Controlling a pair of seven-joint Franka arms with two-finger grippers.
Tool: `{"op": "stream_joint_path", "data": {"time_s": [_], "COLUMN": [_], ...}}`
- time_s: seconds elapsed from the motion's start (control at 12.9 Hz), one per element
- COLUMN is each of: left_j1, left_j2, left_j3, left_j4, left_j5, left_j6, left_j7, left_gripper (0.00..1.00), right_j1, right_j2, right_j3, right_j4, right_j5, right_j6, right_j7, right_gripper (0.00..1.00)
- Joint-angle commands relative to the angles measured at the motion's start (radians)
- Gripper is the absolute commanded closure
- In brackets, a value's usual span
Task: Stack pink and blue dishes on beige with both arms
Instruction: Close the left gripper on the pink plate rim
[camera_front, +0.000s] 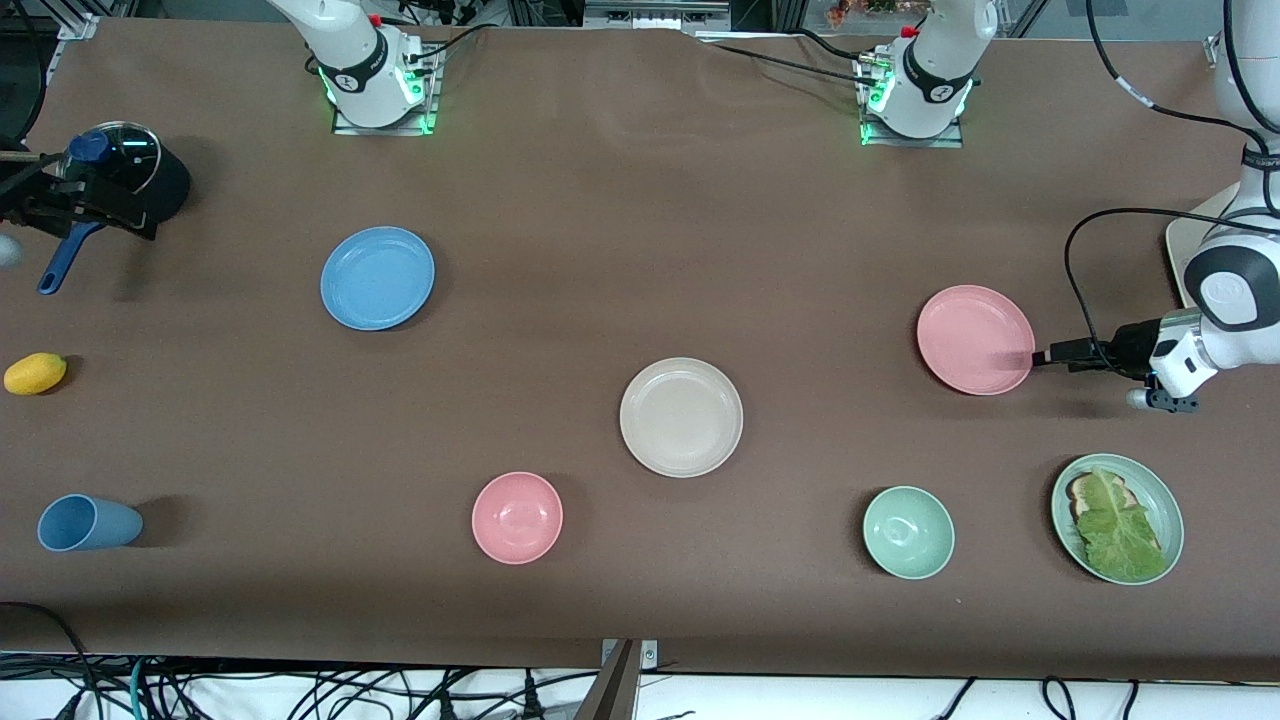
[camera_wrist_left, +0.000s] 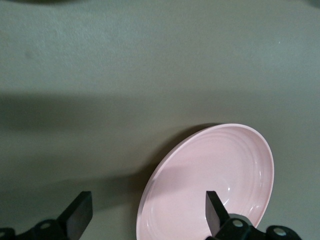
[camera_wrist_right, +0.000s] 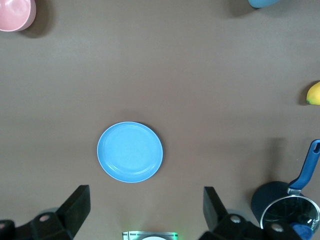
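Observation:
The salmon pink plate (camera_front: 975, 338) lies flat toward the left arm's end of the table. My left gripper (camera_front: 1042, 357) is low at its rim and open. In the left wrist view, one finger (camera_wrist_left: 214, 212) is over the pink plate (camera_wrist_left: 215, 170) and the other is over bare cloth, with the left gripper (camera_wrist_left: 147, 200) astride the rim. The light blue plate (camera_front: 377, 277) lies toward the right arm's end. My right gripper (camera_wrist_right: 145, 192) hangs open high over the table, with the blue plate (camera_wrist_right: 130, 151) far below; the gripper is at the left edge of the front view. The beige plate (camera_front: 681, 416) sits mid-table with nothing on it.
Nearer the front camera stand a pink bowl (camera_front: 517, 517), a green bowl (camera_front: 908, 532), a green plate with toast and lettuce (camera_front: 1117, 517) and a tipped blue cup (camera_front: 88, 522). A lemon (camera_front: 35, 373) and a lidded dark pot (camera_front: 125, 175) lie at the right arm's end.

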Motion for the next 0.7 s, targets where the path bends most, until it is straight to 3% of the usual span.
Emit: {"op": "stream_joint_path", "data": {"time_s": [0.0,0.62], "left_j1": [-0.037,-0.054], "left_j2": [-0.032,-0.032], "left_j3": [0.027,0.041], "left_j4": [-0.065,-0.13], "left_j5": [-0.052,-0.109], "left_j6": [0.039,0.083], "left_j7": [0.036,0.107], "left_gripper": [0.01,0.01], "right_j1": [-0.003,-0.003], "right_j2": [-0.004,-0.004], "right_j3": [-0.001,-0.001], "right_j4": [0.005,0.005], "right_j5": [0.001,0.001], "right_j6": [-0.011,-0.011], "right_j7": [-0.013,-0.013], "right_gripper": [0.0,0.0]}}
